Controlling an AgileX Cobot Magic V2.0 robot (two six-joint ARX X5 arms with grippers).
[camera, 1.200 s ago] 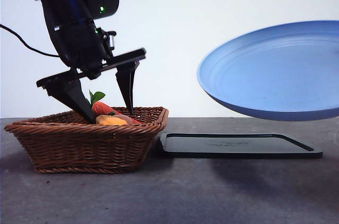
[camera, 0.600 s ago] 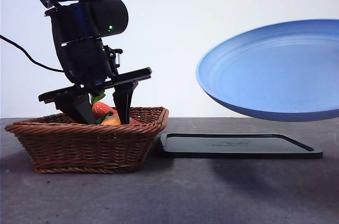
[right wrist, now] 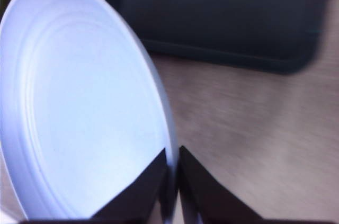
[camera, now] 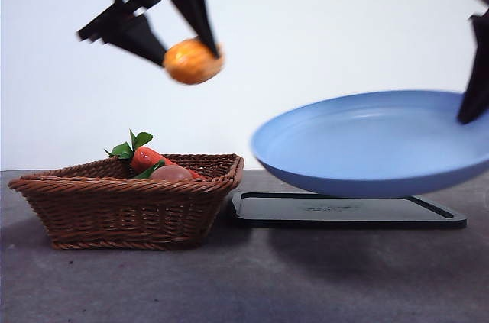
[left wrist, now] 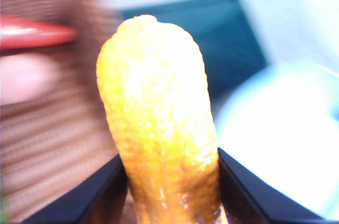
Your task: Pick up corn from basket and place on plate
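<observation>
A white wall stood behind a grey table (camera: 252, 277), and all the action was in the air above it. The corn (camera: 192, 61) was high over the basket (camera: 122, 205), held in the left gripper (camera: 183, 52), whose jaws were closed on the two sides of the cob near its lower end, so that most of its length stood free beyond them, as the left wrist view showed (left wrist: 159, 123). The plate (camera: 367, 143) was also in the air, above the black tray (camera: 344, 210) and slightly tilted; the right gripper (right wrist: 172, 181) pinched its rim, with the jaws almost together and only the thin edge between them. In the basket remained the carrot (camera: 145, 157) with green leaves and a tan egg (camera: 170, 173). The step in hand seemed to be the carrying of the corn across to the plate. To do it well, I think the left arm should bring the cob over the middle of the plate, not over the near rim, and go low before opening, because a round glossy cob would probably roll on a smooth tilted surface. The right gripper should better keep the plate level and quiet, since it held only one edge. The release should be slow, with the cob lying along the plate's floor.
</observation>
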